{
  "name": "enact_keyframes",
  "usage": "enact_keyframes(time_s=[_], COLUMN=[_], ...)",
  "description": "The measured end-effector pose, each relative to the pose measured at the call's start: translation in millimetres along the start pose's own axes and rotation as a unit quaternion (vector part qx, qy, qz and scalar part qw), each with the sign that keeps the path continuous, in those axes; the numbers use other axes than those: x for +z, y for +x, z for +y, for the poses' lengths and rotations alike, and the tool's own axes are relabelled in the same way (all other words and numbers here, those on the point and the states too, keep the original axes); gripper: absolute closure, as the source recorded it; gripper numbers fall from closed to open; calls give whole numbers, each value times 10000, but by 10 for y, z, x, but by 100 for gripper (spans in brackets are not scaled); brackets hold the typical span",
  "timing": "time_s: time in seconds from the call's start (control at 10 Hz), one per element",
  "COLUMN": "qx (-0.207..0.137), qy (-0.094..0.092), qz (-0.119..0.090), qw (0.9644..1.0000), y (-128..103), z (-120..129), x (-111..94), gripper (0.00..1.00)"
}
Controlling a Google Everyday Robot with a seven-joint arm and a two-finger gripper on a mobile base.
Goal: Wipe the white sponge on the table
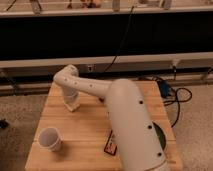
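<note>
The light-wood table (85,130) fills the lower part of the camera view. My white arm reaches from the lower right across to the table's far left part. The gripper (72,104) points down there and its tip rests on the wood. A small off-white block, the white sponge (74,106), sits right at the gripper's tip, against the tabletop. The gripper hides most of it.
A white paper cup (50,138) stands upright at the front left. A small red and dark packet (111,145) lies beside my arm's base, and a green round object (160,134) lies at the right. Cables (172,95) lie past the table's right rear corner. A dark wall runs behind.
</note>
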Motion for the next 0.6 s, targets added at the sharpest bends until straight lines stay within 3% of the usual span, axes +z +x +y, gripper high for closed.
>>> enact_keyframes(time_s=[0.6], qx=[20], qy=[-28], qz=[-20], qw=[10000], y=[54], z=[103], x=[-29], gripper=[99])
